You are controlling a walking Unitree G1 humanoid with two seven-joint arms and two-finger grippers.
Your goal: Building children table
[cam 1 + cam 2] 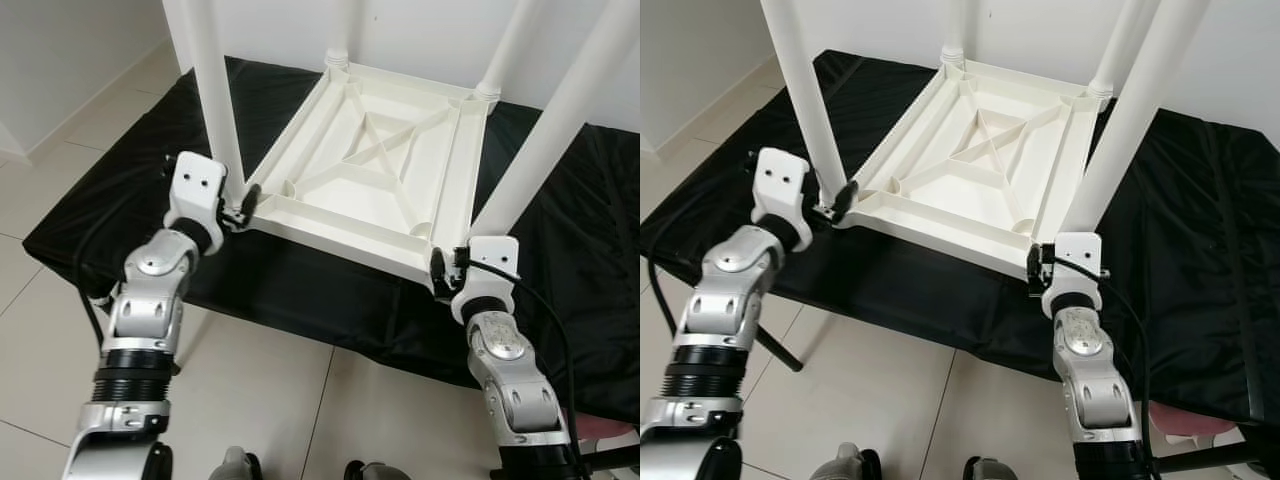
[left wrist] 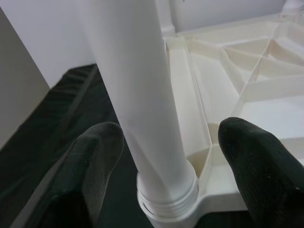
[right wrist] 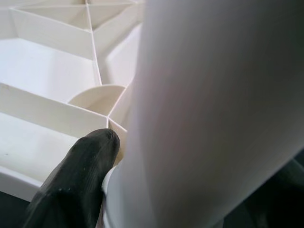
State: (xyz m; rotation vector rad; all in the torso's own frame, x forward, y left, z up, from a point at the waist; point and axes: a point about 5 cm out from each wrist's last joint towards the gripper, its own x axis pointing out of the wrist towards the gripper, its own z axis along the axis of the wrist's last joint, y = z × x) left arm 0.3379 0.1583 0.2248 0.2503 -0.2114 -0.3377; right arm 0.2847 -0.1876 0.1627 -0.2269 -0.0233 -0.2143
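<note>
Children table [image 1: 375,165] lying upside down on black-covered counter [image 1: 120,190], four white legs pointing up. Left end effector [image 1: 240,208] sitting released around base of near-left leg [image 1: 215,95], fingers [image 2: 95,156] apart on both sides, probably for turning it tight in socket. Right end effector [image 1: 1037,268] pressing at base of near-right leg [image 1: 1130,130]; grip you cannot tell, one finger [image 3: 78,183] touching leg. Near table edge lying close to counter edge; you are having little room there, hardly any room far.

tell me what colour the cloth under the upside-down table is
Black. The cloth is plain and unpatterned under the white table top; it shows best in the left eye view.
</note>
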